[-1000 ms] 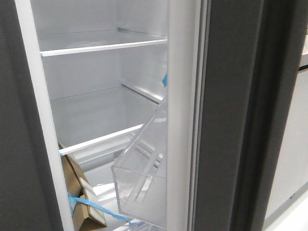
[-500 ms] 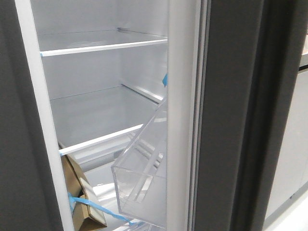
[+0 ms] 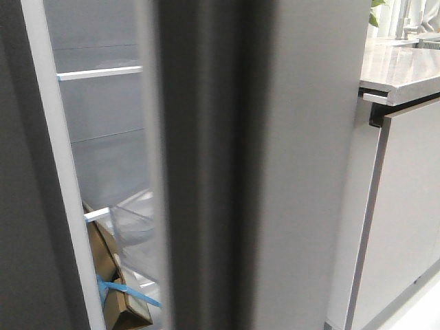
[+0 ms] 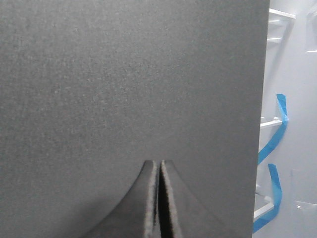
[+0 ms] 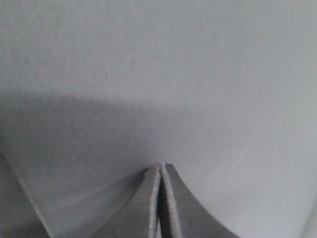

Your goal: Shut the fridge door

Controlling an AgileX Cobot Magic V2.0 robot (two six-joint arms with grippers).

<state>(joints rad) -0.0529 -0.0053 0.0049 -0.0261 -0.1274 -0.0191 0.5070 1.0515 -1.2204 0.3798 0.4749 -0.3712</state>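
Brown cardboard box [image 3: 110, 278] with blue tape [image 3: 127, 291] at 7 o'clock inside fridge, white shelf edge [image 3: 100, 73] at 10 o'clock, pale cabinet front [image 3: 402, 213] under grey countertop [image 3: 399, 69] at 3 o'clock.

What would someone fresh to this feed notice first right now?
The fridge door fills the middle of the front view as a broad, blurred grey panel, leaving only a narrow strip of the fridge interior open on the left, with a brown box tied in blue tape low down. Both wrist views show a shut pincer, left pincer and right pincer, close against flat grey surfaces. A pale cabinet under a countertop stands at right.
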